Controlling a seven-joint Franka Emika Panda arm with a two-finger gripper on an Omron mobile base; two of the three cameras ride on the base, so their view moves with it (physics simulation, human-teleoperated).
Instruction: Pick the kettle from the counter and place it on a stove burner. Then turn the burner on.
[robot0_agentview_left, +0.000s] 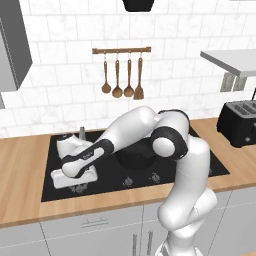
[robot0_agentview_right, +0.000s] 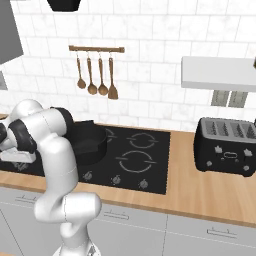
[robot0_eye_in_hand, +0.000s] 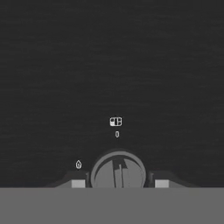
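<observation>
Black glass hob (robot0_agentview_left: 200, 165) in the wood surface (robot0_agentview_left: 20, 175): kettle (robot0_agentview_left: 81, 133) sits at ten o'clock behind the arm. The gripper (robot0_eye_in_hand: 119, 183) straddles a knob (robot0_eye_in_hand: 118, 171), jaws wide. The risk is that it slips off, or that this knob lights another ring.

No readable text or numbers. Black glass cooktop (robot0_eye_in_hand: 52, 65): small white burner-position icon (robot0_eye_in_hand: 115, 121) and flame symbol (robot0_eye_in_hand: 78, 164) near knob (robot0_eye_in_hand: 117, 171).

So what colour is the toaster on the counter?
Black, the toaster shows best in the right base view.
</observation>
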